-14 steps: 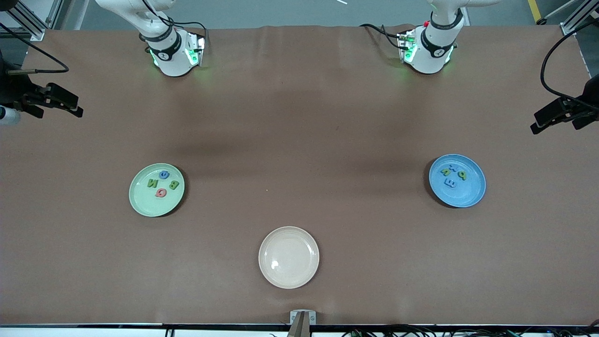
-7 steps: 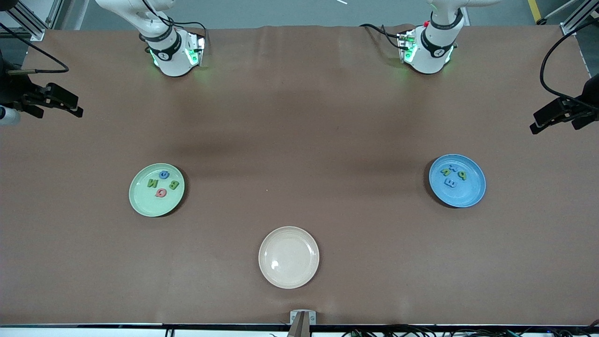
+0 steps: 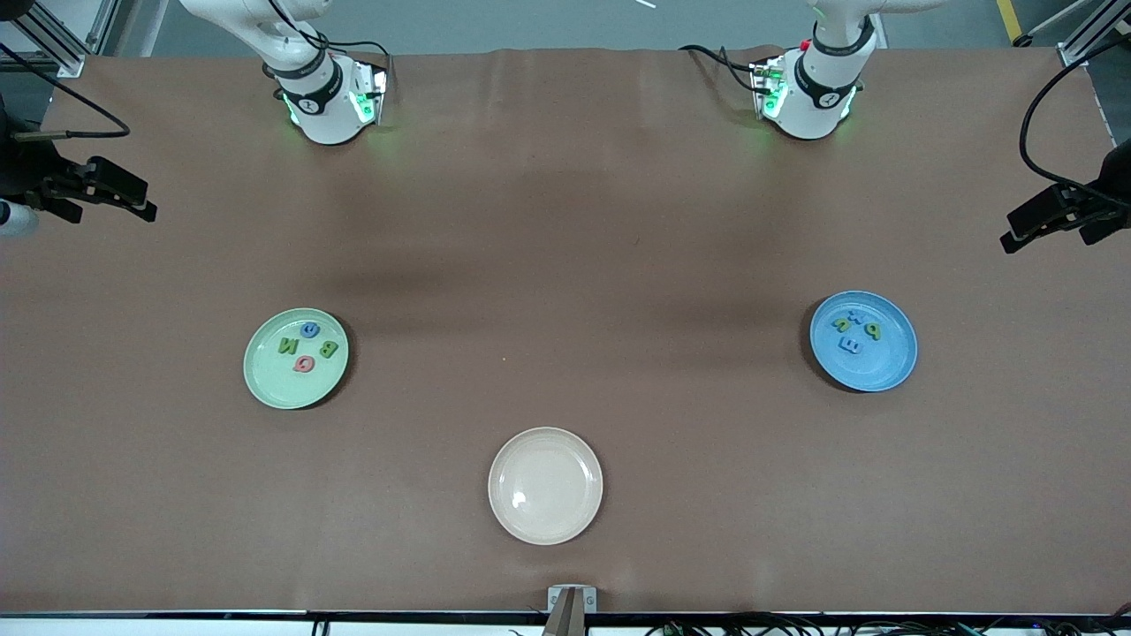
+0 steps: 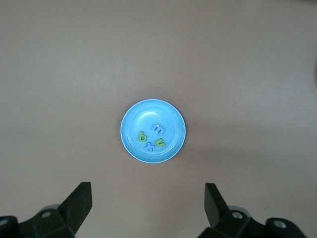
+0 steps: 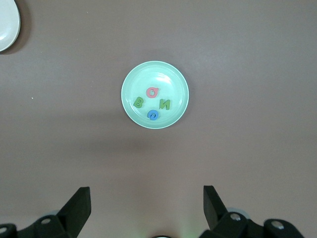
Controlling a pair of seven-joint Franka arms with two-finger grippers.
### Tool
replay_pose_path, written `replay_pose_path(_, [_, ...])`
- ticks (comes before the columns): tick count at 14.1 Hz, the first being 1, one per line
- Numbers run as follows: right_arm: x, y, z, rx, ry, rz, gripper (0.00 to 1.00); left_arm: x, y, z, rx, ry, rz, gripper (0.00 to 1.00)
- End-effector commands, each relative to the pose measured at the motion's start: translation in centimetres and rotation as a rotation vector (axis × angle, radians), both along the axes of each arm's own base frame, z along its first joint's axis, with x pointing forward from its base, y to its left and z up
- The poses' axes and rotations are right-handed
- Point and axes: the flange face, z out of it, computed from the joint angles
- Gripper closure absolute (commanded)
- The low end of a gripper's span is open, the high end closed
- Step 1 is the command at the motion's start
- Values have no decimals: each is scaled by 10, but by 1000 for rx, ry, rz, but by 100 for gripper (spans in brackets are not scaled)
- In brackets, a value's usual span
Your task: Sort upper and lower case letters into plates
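Toward the right arm's end of the table lies the mint green plate (image 3: 265,382) (image 5: 132,82). In it lie several letters: a red one (image 5: 152,92), a green B (image 5: 138,102), a green M (image 5: 164,104) and a blue one (image 5: 153,115). The blue plate (image 3: 876,367) (image 4: 148,113), toward the left arm's end, holds two green letters (image 4: 142,137) and two blue ones (image 4: 159,130). My left gripper (image 4: 147,187) hangs high over the table by the blue plate, open and holding nothing. My right gripper (image 5: 146,191) hangs high by the mint plate, open and holding nothing too. Both hands show in the front view.
A cream-beige plate (image 3: 545,486) with nothing in it lies nearest the front camera, midway between the two plates. The arms' bases (image 3: 327,97) (image 3: 808,88) stand at the table's edge farthest from the front camera. My black grippers (image 3: 97,190) (image 3: 1060,212) reach in over both ends of the table.
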Motion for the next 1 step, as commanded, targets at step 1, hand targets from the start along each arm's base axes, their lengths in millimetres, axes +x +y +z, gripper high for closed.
replay_pose_path(1, [-3, 0, 3, 12, -10, -2, 0, 0, -2, 4, -18, -10, 9, 0])
